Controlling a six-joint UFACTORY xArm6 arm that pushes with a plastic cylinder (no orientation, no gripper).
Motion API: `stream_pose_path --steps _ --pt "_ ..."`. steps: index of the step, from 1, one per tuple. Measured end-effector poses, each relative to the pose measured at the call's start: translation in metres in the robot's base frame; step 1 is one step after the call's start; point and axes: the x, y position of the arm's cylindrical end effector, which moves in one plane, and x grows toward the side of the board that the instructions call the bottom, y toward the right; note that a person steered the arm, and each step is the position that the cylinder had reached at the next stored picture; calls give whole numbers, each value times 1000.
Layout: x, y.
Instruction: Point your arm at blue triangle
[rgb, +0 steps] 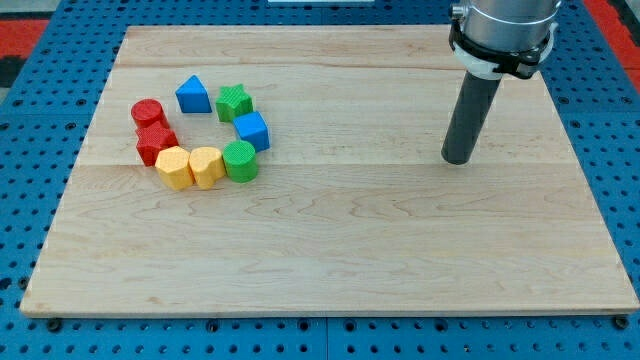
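The blue triangle (193, 95) sits on the wooden board at the view's upper left, at the top of a ring of blocks. My tip (458, 159) rests on the board far to the view's right of it, apart from every block. The ring also holds a green star (234, 102), a blue cube (252, 130), a green cylinder (240, 161), two yellow blocks (206, 166) (174, 167), a red star-like block (156, 143) and a red cylinder (148, 113).
The wooden board (330, 260) lies on a blue pegboard table (30, 150). The arm's grey body (503, 35) hangs over the board's upper right corner.
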Motion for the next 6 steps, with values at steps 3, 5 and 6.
stream_pose_path --steps 3,5,6 --pt "1 1" --pt "-3 10" --pt "-13 -30"
